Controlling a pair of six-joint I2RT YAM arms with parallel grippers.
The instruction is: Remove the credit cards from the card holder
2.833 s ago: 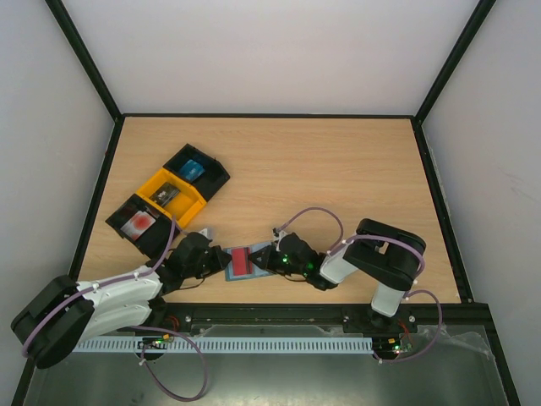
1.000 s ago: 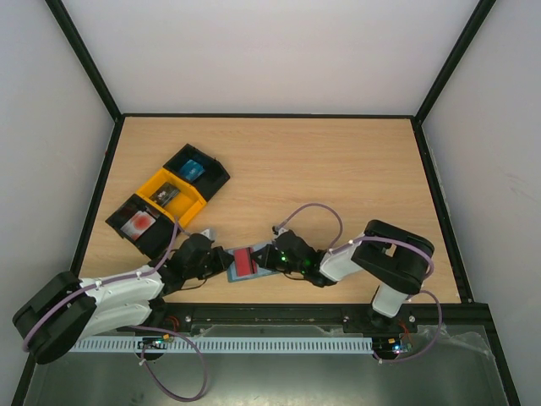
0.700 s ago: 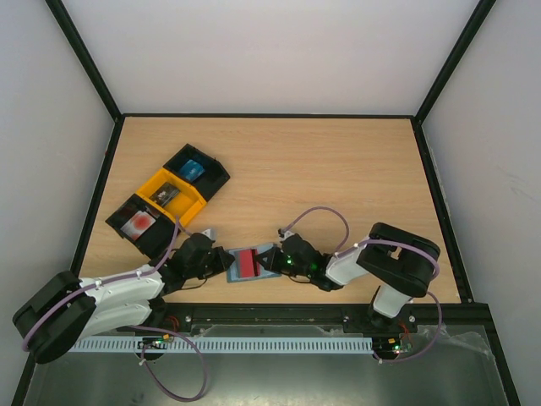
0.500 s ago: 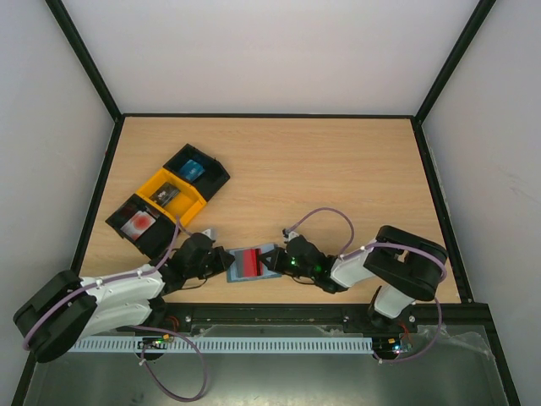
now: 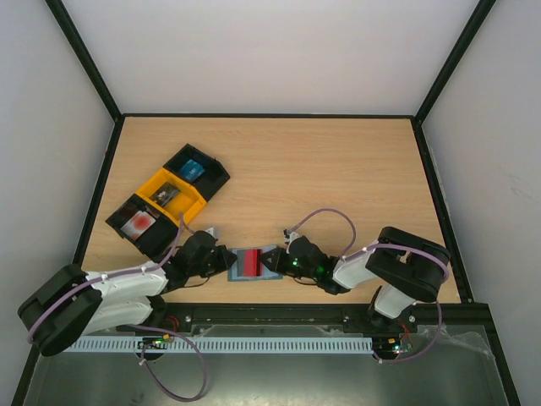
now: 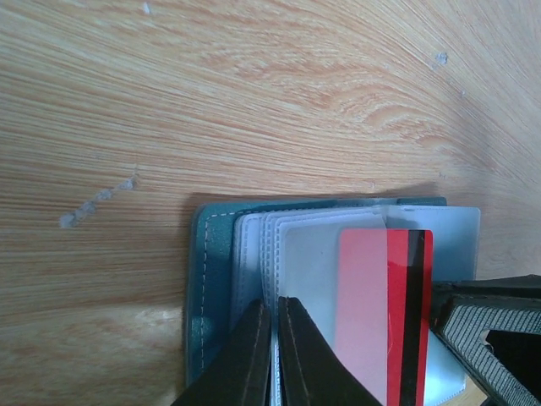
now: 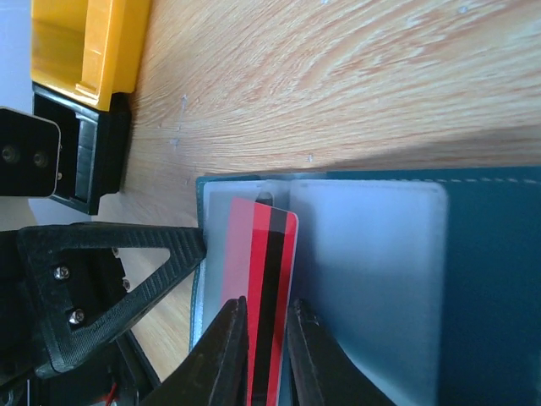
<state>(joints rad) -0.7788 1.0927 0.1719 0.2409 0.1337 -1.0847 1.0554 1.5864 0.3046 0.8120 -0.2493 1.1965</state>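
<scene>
Card job at the near edge of the worktop [image 6: 254, 101], with the open card holder [image 6: 207, 288] lying flat between both claws.
Left claw [image 6: 272, 306] is all but closed on a leaf of the soft, floppy card holder by its spine, a fair anchor. Right claw [image 7: 266, 306] has its jaws a sliver apart either side of the red credit card [image 7: 264, 254]; whether it's gripped, I can't tell. That card looks light, stiff and slick, so take its free short end. Cloudy clear sleeves [image 6: 313, 254] could hide any second card, and both wrist views cut this card's lower end off.
</scene>
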